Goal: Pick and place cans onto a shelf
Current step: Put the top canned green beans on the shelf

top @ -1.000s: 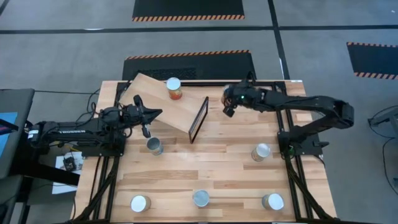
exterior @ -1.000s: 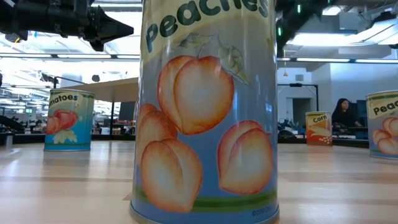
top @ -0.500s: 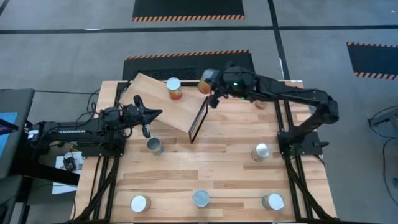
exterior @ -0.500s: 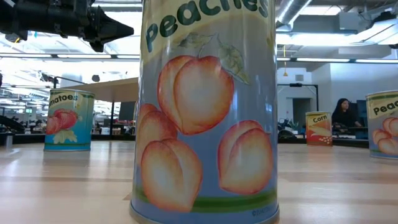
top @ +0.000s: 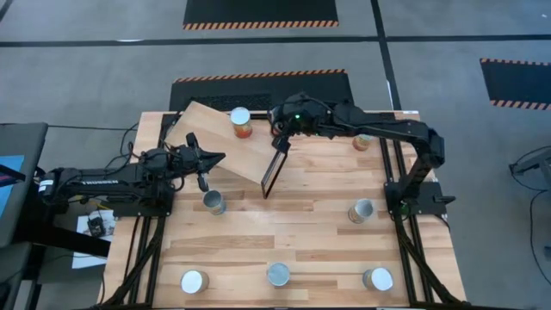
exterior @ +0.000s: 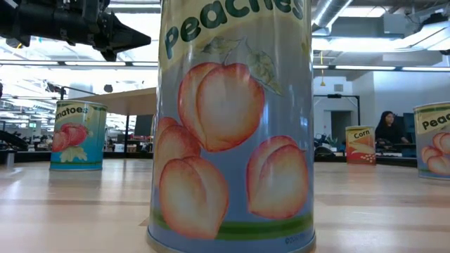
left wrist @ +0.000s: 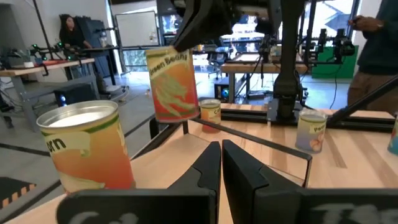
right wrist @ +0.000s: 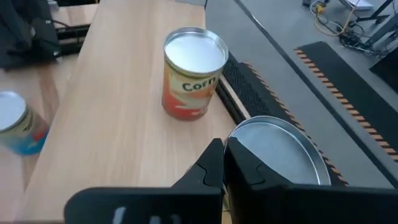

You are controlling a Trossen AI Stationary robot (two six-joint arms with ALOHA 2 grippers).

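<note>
So the right tool [top: 277, 131] is out over the far end of the slanted plywood shelf [top: 207, 129], right by the thin black frame [top: 274, 165], and it's grasping a can. You can see it best from the left wrist cam, where the green-bean can [left wrist: 173, 84] hangs in the air, pinched from above, over the shelf's frame end. From the right wrist cam that same can's silver lid [right wrist: 277, 149] sits right under the tool's dark fingers [right wrist: 214, 165], and just beyond it the corn can [right wrist: 191, 73] stands upright on the shelf board, also visible from overhead [top: 241, 121]. The left tool [top: 207, 159] hovers over the near-left edge of the shelf with its fingers clenched together on nothing; the left wrist cam shows them [left wrist: 211, 168] closed tip to tip. The rest of the cans are still down on the bench [top: 301, 224]: one just near of the left tool [top: 213, 201], one by the right arm's base [top: 361, 210], one at the far right edge behind the right arm [top: 362, 141], and three in a row along the near edge, left [top: 194, 282], middle [top: 277, 275] and right [top: 377, 279]. The low cam is mostly filled by the peaches can [exterior: 232, 123], with a tomatoes can [exterior: 77, 135] off to the left. A person [exterior: 389, 130] sits way back in the room.
</note>
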